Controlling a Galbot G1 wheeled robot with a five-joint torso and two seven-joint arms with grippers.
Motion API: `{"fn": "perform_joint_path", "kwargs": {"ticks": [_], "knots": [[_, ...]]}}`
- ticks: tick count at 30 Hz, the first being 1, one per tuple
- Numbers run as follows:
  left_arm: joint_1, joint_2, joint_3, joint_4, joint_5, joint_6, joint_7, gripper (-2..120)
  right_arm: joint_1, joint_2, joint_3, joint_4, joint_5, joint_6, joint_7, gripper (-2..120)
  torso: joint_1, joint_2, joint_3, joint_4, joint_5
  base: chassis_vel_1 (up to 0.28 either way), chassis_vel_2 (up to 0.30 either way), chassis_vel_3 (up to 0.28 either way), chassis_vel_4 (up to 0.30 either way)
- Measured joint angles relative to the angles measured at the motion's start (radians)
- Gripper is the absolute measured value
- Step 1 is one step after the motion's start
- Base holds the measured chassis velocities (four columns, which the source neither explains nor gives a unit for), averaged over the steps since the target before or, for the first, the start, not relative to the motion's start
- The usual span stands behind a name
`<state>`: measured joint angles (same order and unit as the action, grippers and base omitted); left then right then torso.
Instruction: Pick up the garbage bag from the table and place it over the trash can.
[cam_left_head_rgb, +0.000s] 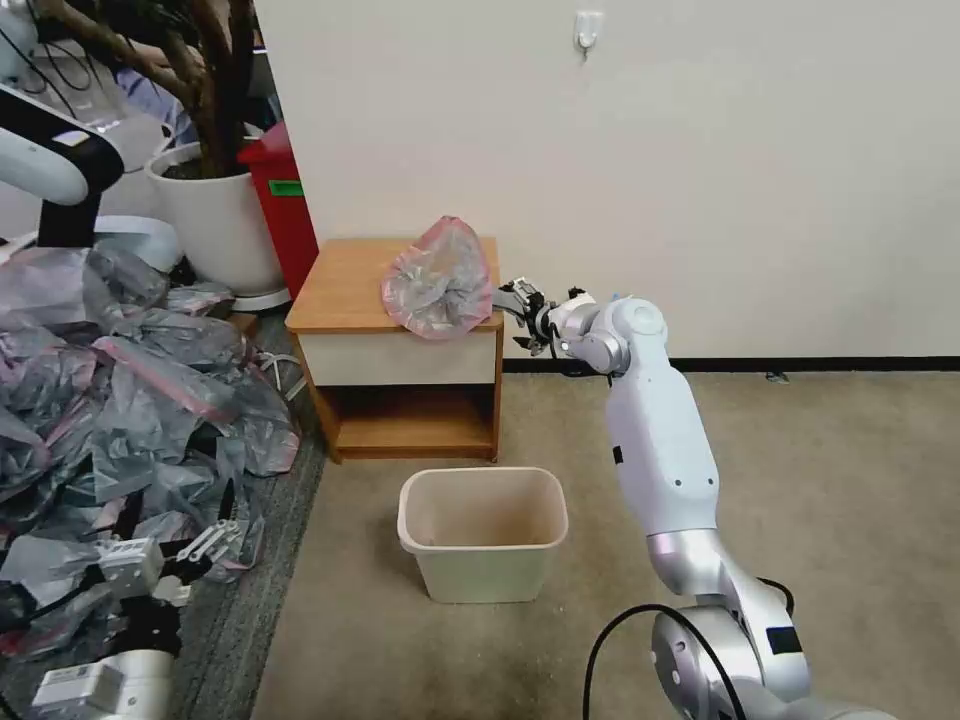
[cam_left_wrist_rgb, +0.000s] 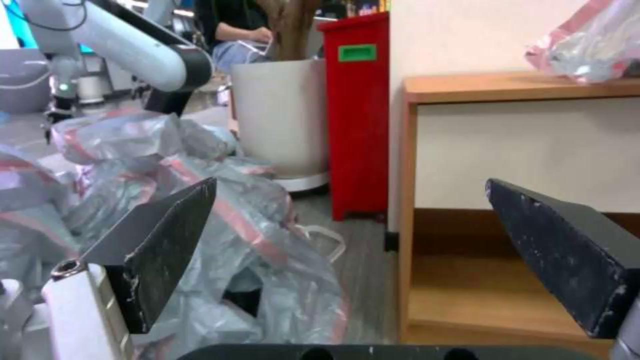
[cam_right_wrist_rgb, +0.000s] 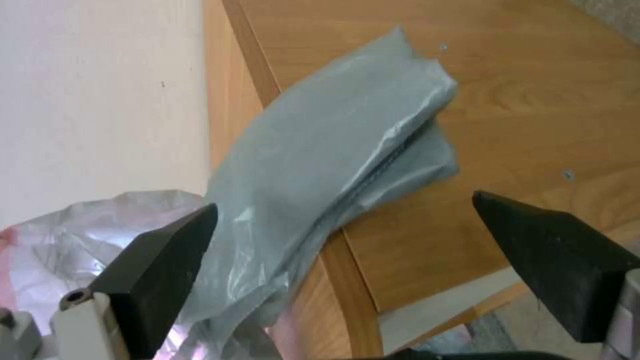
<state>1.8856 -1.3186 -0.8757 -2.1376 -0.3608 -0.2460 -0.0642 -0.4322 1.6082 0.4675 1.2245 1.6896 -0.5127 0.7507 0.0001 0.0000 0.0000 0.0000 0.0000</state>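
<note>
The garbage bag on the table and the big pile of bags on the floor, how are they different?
The garbage bag is one single bag, draped over the table's edge near the open right gripper; the pile of bags is many, heaped on the floor beside the left gripper. Both are crinkly grey plastic with pink bands.

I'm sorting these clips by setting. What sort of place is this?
Probably an office or lab corner staged as a room: a carpeted floor with a wooden nightstand against a plain wall, a potted tree, and another robot arm behind a heap of bags.
</note>
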Motion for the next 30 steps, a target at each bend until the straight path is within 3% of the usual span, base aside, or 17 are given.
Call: {"fn": "perform_joint_path", "kwargs": {"ticks": [20, 25, 30], "knots": [[0.045, -0.011, -0.058, -0.019, 0.006, 0.000, -0.002, 100, -0.007, 0.000, 0.020, -0.049, 0.007, 0.009, -0.096, 85, 0.000, 0.000, 0.000, 0.0000, 0.0000, 0.000, 0.000, 0.000, 0.000], [0.047, -0.013, -0.063, -0.020, 0.010, 0.000, -0.003, 100, -0.001, 0.000, 0.019, -0.062, -0.005, 0.010, -0.119, 76, 0.000, 0.000, 0.000, 0.0000, 0.0000, 0.000, 0.000, 0.000, 0.000], [0.047, -0.019, -0.064, -0.017, 0.025, -0.002, -0.003, 100, 0.007, 0.000, 0.018, -0.080, -0.030, 0.023, -0.151, 58, 0.000, 0.000, 0.000, 0.0000, 0.0000, 0.000, 0.000, 0.000, 0.000]]}}
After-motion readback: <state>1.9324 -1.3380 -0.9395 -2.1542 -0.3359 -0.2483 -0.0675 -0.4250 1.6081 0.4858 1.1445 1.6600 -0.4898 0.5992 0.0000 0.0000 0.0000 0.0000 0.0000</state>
